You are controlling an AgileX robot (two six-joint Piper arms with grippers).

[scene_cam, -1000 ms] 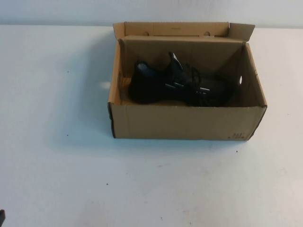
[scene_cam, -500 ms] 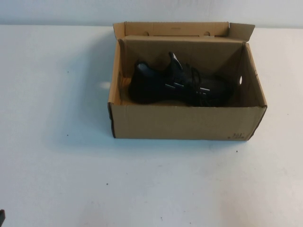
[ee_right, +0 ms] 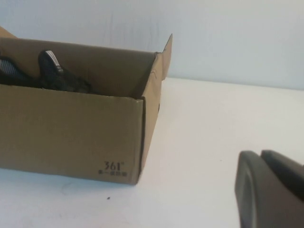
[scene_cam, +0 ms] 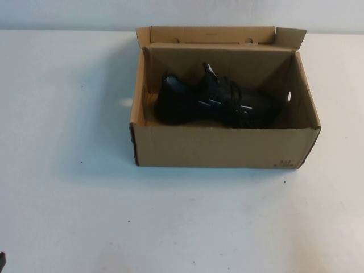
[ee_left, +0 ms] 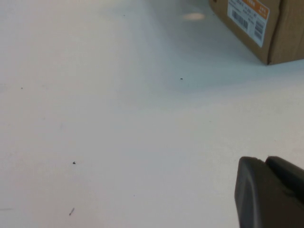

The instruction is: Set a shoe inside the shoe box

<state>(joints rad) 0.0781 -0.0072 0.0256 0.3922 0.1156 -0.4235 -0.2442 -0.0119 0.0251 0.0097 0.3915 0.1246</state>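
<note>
The brown cardboard shoe box (scene_cam: 222, 149) stands open at the back middle of the white table. The black mesh shoe (scene_cam: 213, 103) lies inside it, toe towards the right wall. In the right wrist view the box (ee_right: 71, 128) shows its printed corner, and the shoe's top (ee_right: 52, 71) rises above the rim. My right gripper (ee_right: 261, 156) is shut and empty, low over the table, right of the box. My left gripper (ee_left: 266, 164) is shut and empty, low over the table near the front left. The box's labelled corner (ee_left: 247, 16) lies far from it.
The box's lid flap (scene_cam: 210, 35) stands up at the back by the wall. A sliver of the left arm (scene_cam: 1, 260) shows at the bottom left corner of the high view. The white tabletop (scene_cam: 170, 216) spreads in front of and beside the box.
</note>
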